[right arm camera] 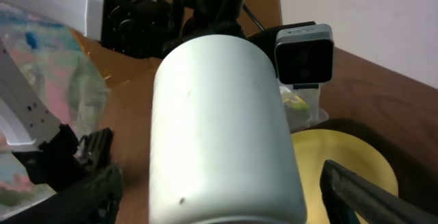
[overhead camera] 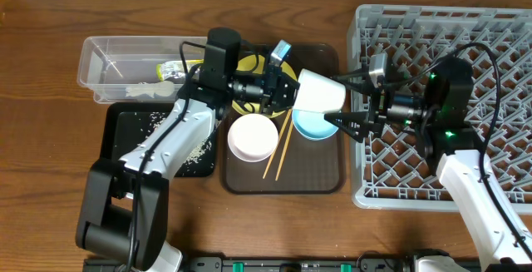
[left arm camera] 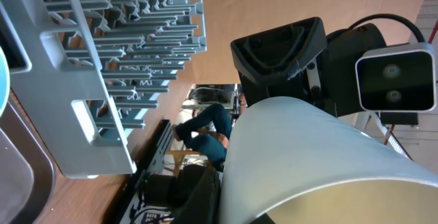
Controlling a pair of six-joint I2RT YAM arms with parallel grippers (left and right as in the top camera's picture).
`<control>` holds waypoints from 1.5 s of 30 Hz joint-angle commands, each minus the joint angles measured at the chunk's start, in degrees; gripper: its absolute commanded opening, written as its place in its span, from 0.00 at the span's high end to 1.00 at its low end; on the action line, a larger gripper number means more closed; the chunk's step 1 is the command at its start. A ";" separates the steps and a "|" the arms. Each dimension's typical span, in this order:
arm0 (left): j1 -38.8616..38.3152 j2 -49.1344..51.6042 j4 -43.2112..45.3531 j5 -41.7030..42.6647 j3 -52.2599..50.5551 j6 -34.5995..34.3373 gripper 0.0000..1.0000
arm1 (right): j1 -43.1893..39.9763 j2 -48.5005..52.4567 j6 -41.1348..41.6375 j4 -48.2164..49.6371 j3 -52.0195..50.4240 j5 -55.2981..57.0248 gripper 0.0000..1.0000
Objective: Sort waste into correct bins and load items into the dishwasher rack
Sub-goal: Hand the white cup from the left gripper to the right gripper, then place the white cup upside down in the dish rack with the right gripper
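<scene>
**Two arms, one cup: finishing the handover**

The small white cup [overhead camera: 321, 92] hangs tilted over the brown tray [overhead camera: 320, 180], clenched by the left fingers [overhead camera: 281, 91]. The right fingers [overhead camera: 347, 123] gape either side of its base. Right should close squarely before left lets go.

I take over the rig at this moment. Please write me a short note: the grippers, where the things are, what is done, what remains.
Left gripper: shut on the small white cup, held on its side above the brown tray.
Right gripper: open, one finger on each side of the cup.
Done: wrapper in the clear tub; rice in the black tray.
To do: white bowl, light blue bowl, chopsticks and yellow plate are on the brown tray; the rack appears unloaded.
</scene>
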 commanded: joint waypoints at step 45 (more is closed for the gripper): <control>5.16 -5.84 -31.78 -36.63 0.26 36.96 0.55 | -5.66 -3.50 1.40 -36.13 9.03 37.51 0.71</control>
